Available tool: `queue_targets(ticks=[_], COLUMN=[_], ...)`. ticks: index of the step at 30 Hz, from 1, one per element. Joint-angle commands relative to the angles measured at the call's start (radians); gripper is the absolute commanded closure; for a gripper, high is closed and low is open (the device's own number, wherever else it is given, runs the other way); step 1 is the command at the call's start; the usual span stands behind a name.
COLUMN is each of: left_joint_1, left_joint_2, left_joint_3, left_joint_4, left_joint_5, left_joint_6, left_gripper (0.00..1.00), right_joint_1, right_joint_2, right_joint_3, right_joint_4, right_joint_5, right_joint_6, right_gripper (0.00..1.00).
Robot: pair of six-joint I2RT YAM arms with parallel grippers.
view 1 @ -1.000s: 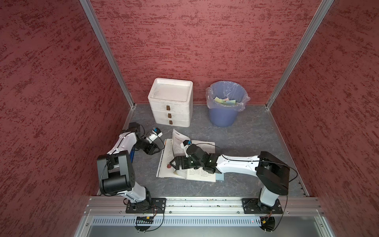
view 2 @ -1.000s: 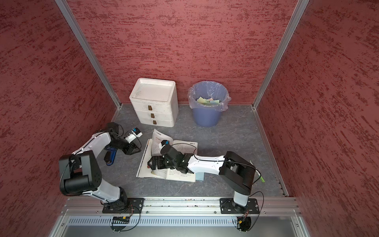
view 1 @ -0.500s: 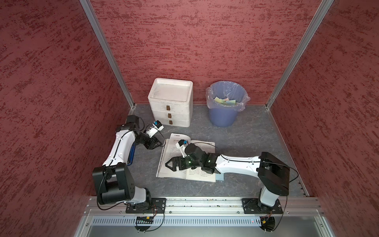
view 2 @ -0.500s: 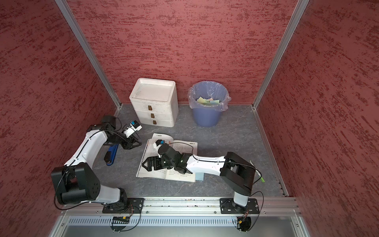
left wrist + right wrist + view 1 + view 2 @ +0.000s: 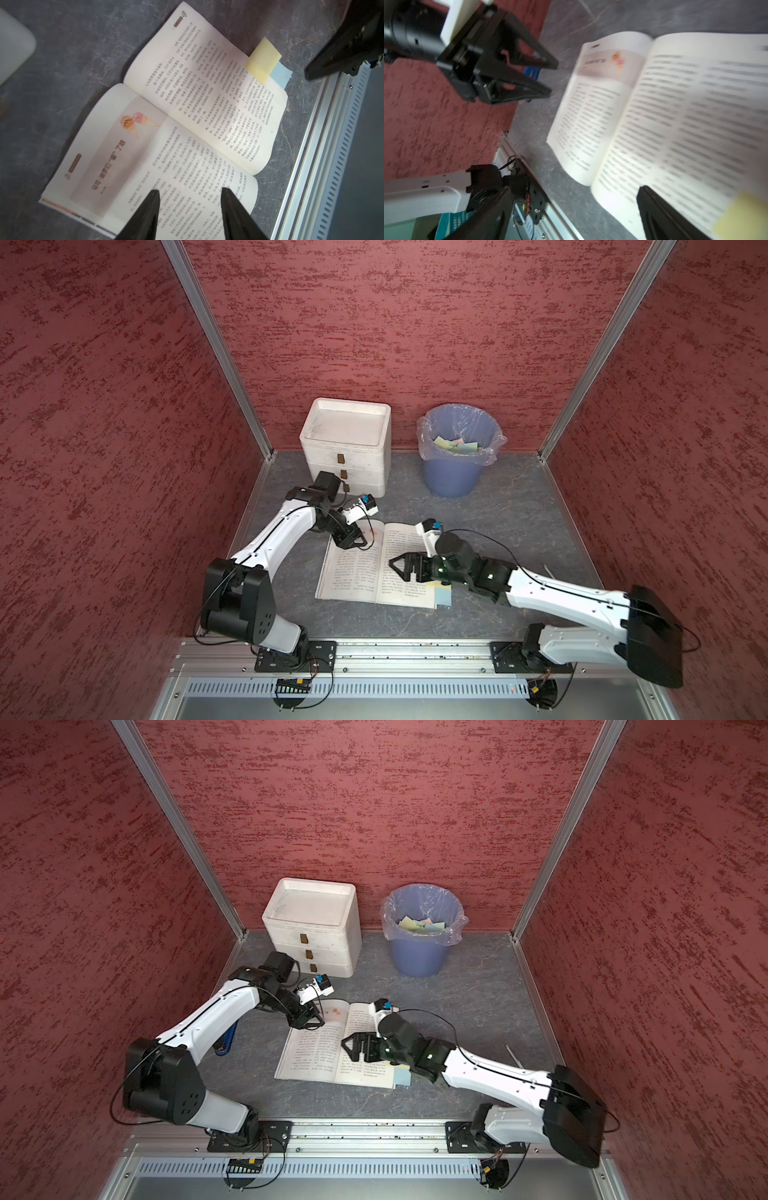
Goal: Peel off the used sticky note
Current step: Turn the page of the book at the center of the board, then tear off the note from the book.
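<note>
An open book point(image 5: 353, 576) lies flat on the grey floor. A yellow sticky note point(image 5: 437, 585) sticks out from the outer edge of its right page, with a blue one point(image 5: 444, 597) just under it; the left wrist view shows the yellow sticky note point(image 5: 262, 59) whole. My right gripper point(image 5: 399, 572) hovers wide open over the right page, left of the notes, holding nothing. My left gripper point(image 5: 359, 541) is open over the book's back left corner, its fingers point(image 5: 154, 199) above the printed left page, empty.
A white drawer unit point(image 5: 345, 448) and a lined blue bin point(image 5: 457, 472) holding several discarded notes stand at the back wall. A blue-handled tool point(image 5: 226, 1042) lies left of the book under the left arm. A metal rail point(image 5: 374, 649) runs along the front.
The raised page now lies flat. My left gripper swung from beside the book onto its back left corner. My right gripper drew back from the left page to the right page.
</note>
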Motion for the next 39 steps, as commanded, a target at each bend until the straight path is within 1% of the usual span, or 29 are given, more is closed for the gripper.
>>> queue_targets(ticks=[1, 3, 6, 8, 12, 20, 25, 31, 39], left_joint_1=[-0.097, -0.15, -0.216, -0.26, -0.317, -0.38, -0.406, -0.414, -0.429], left_joint_2=[0.085, 0.146, 0.226, 0.264, 0.34, 0.504, 0.588, 0.648, 0.695], left_joint_3=[0.019, 0.047, 0.089, 0.117, 0.186, 0.354, 0.433, 0.505, 0.544], left_joint_4=[0.067, 0.076, 0.087, 0.097, 0.1, 0.079, 0.062, 0.047, 0.033], left_joint_5=[-0.047, -0.058, -0.066, -0.076, -0.089, -0.095, -0.119, -0.133, -0.146], left_joint_6=[-0.08, -0.096, -0.113, -0.124, -0.139, -0.161, -0.161, -0.166, -0.165], left_gripper=[0.49, 0.5, 0.5, 0.5, 0.5, 0.51, 0.52, 0.52, 0.52], right_joint_1=[-0.113, -0.181, -0.256, -0.291, -0.337, -0.359, -0.362, -0.362, -0.362], right_joint_2=[-0.137, -0.219, -0.259, -0.235, -0.141, 0.05, 0.099, 0.073, 0.005], right_joint_3=[-0.158, -0.225, -0.292, -0.31, -0.339, -0.36, -0.366, -0.375, -0.363], right_joint_4=[-0.151, -0.164, -0.148, -0.123, -0.01, 0.236, 0.329, 0.354, 0.263], right_joint_5=[0.061, 0.035, -0.014, -0.041, -0.115, -0.242, -0.284, -0.301, -0.268], right_joint_6=[0.029, 0.032, 0.028, 0.026, 0.024, 0.042, 0.065, 0.075, 0.048], right_gripper=[0.04, 0.05, 0.06, 0.07, 0.1, 0.21, 0.32, 0.41, 0.52])
